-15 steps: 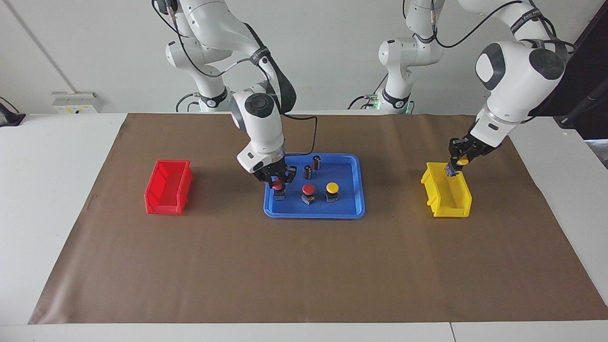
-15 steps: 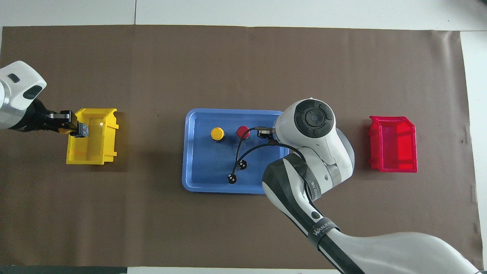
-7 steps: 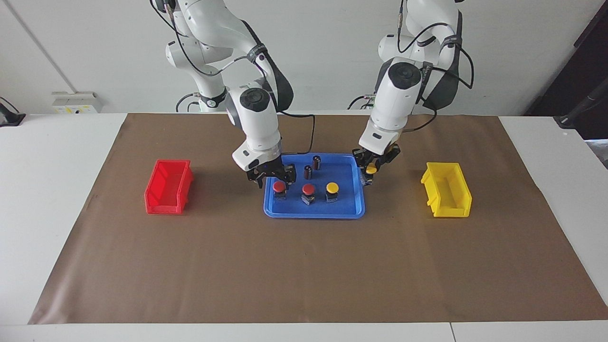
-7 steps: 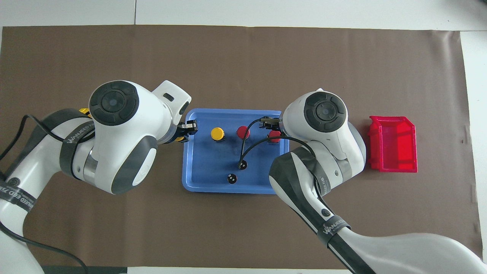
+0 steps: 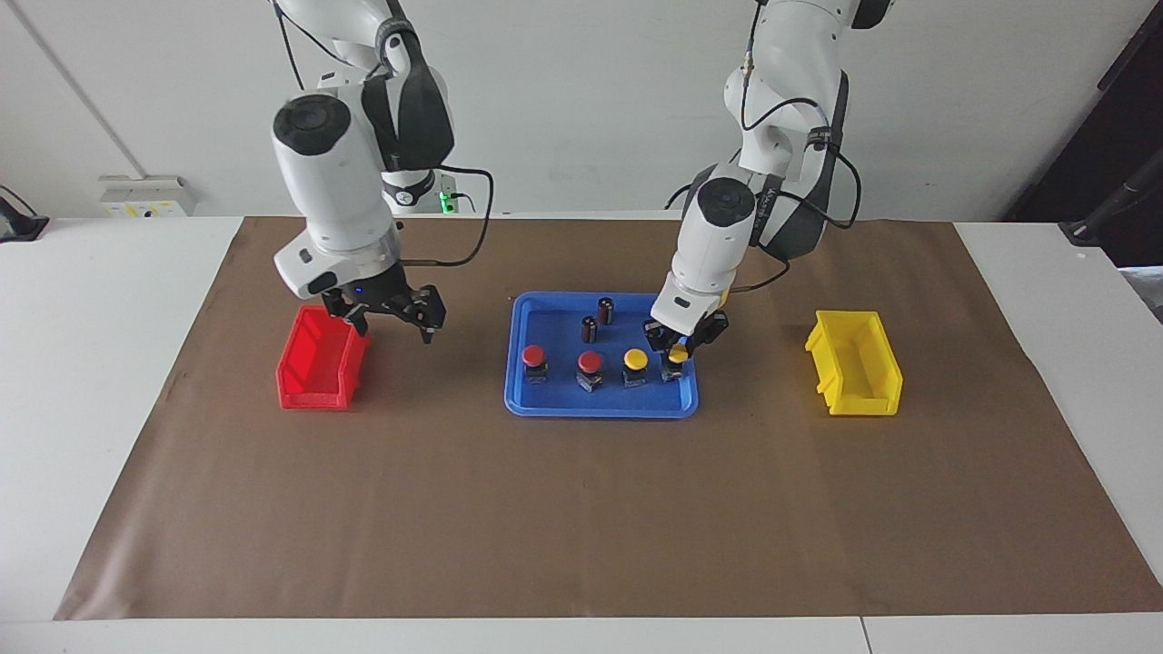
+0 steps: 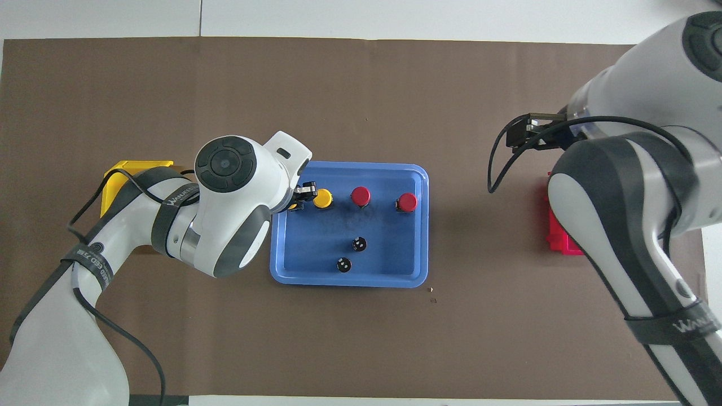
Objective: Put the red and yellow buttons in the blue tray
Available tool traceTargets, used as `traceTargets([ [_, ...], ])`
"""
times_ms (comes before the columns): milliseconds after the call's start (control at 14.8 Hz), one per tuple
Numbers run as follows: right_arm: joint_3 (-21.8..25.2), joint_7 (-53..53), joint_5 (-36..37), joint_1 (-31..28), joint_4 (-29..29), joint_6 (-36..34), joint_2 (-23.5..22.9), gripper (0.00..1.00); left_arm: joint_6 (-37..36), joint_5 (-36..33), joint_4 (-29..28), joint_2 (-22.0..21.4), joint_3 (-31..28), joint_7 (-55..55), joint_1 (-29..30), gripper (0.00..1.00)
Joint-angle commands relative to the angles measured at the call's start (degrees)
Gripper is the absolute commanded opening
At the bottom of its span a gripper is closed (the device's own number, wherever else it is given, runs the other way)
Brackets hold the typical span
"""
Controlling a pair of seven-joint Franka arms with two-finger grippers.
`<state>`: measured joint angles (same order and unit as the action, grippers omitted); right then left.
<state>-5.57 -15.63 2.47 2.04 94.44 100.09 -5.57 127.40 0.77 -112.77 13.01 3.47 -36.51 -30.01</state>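
Note:
The blue tray (image 5: 522, 400) (image 6: 350, 280) lies mid-mat. Two red buttons (image 5: 533, 361) (image 5: 590, 367) and a yellow button (image 5: 635, 364) stand in it in a row; they also show in the overhead view as red (image 6: 406, 202), red (image 6: 360, 195) and yellow (image 6: 322, 198). My left gripper (image 5: 677, 352) (image 6: 298, 201) is shut on a second yellow button (image 5: 678, 356), low in the tray at the row's end toward the left arm. My right gripper (image 5: 392, 320) is open and empty, raised over the mat beside the red bin.
Two dark cylinders with black, light-dotted tops (image 5: 605, 311) (image 5: 589, 329) stand in the tray, nearer to the robots than the row. A red bin (image 5: 320, 359) sits toward the right arm's end, a yellow bin (image 5: 854, 363) toward the left arm's end.
My left gripper carried the yellow button from the yellow bin into the tray. My right gripper let go of a red button in the tray, rose and moved to the red bin.

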Motion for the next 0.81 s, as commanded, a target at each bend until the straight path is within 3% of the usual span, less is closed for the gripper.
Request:
traceTargets([
  [0,-0.7,4.2,-0.6,-3.8,-0.3,-6.1,4.4,1.0,1.8,0.1,-0.6,0.9,-1.1,-0.3,-1.4,0.45],
  [68,-0.6,5.3,-0.6,-5.2,-1.4,-9.3,5.6,1.0,0.6,-0.1,0.0,0.8,-1.2,-0.3,-1.5,0.86],
  [271,-0.2,8.8,-0.5,-6.9,-5.1,-15.9,6.4,1.0,-10.5,-0.1,6.7,-0.2,-1.4,5.0,0.3,0.97],
  [609,0.2,11.9,-1.9,-11.9,-3.3,-15.0,7.2,1.0,-24.8,0.5,14.9,-3.2,-1.7,11.5,5.6,1.0],
  [745,0.0,11.7,-1.3,-11.4,-3.7,-15.4,7.2,1.0,-31.4,0.1,16.4,-5.4,-1.8,22.9,9.4,1.0],
])
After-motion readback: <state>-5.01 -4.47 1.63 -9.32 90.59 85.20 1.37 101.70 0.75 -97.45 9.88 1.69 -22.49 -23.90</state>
